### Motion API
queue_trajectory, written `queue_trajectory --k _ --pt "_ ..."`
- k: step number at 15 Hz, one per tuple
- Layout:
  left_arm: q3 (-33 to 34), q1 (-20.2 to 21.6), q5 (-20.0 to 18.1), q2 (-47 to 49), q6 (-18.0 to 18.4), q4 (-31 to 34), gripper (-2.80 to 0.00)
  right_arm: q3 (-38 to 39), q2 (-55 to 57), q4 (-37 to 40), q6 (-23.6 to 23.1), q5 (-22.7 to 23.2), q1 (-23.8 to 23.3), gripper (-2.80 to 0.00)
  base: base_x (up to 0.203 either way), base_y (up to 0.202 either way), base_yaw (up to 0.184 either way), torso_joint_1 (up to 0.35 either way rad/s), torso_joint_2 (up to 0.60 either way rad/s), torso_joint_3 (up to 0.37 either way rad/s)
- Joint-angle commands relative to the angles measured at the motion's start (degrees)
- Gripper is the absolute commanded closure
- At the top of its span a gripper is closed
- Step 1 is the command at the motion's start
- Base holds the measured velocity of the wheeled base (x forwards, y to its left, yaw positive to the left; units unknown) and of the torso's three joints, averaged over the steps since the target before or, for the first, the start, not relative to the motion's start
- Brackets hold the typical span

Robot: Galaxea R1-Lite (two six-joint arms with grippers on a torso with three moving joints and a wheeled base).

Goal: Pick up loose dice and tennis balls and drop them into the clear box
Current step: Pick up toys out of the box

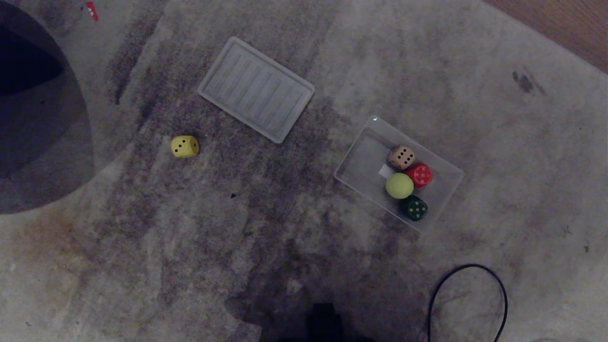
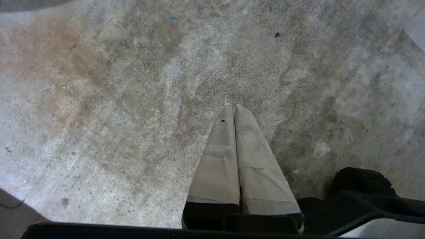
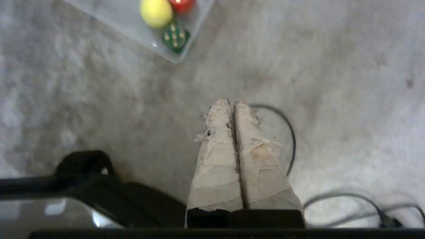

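Below me the grey, mottled carpet fills nearly everything, darker in streaks through the middle and stained brownish toward my left. At the far right corner it ends against a strip of wooden floor, and a dark curved shadow or object — I cannot tell which — cuts in at my far left. Open carpet lies all round the things on it, widest in the near left.

One of them is the flat ribbed lid, lying askew and well apart from the clear box, which sits to my right, also turned at an angle. Inside the box, crowded toward its near-right end, are the tan die, the red die, the tennis ball and the dark green die, each touching or just beside the next. A small white label shows under the tan die; nothing on it can be read. The yellow die lies loose on the carpet, left of the lid's near corner.

A black cable loops on the carpet near my right side.

Neither arm reaches the head view. My left gripper hangs over bare carpet, its taped fingers pressed together and empty. My right gripper — likewise clenched on nothing — hangs over the cable loop, short of the box's near corner.
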Motion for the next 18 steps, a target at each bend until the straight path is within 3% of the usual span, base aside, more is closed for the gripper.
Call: queue_trajectory --k 1,14,18 --pt "0.1 0.0 0.0 0.0 0.0 0.0 0.0 1.0 -0.5 0.2 0.3 0.1 0.0 0.0 0.0 0.0 0.0 0.0 0.0 0.0" --pt "0.1 0.0 0.0 0.1 0.0 0.0 0.0 1.0 -0.5 0.1 0.0 0.1 0.0 0.0 0.0 0.0 0.0 0.0 0.0 0.0" --pt "0.1 0.0 0.5 0.1 -1.7 -0.1 0.0 1.0 -0.5 0.1 0.0 0.1 0.0 0.0 0.0 0.0 0.0 0.0 0.0 0.0"
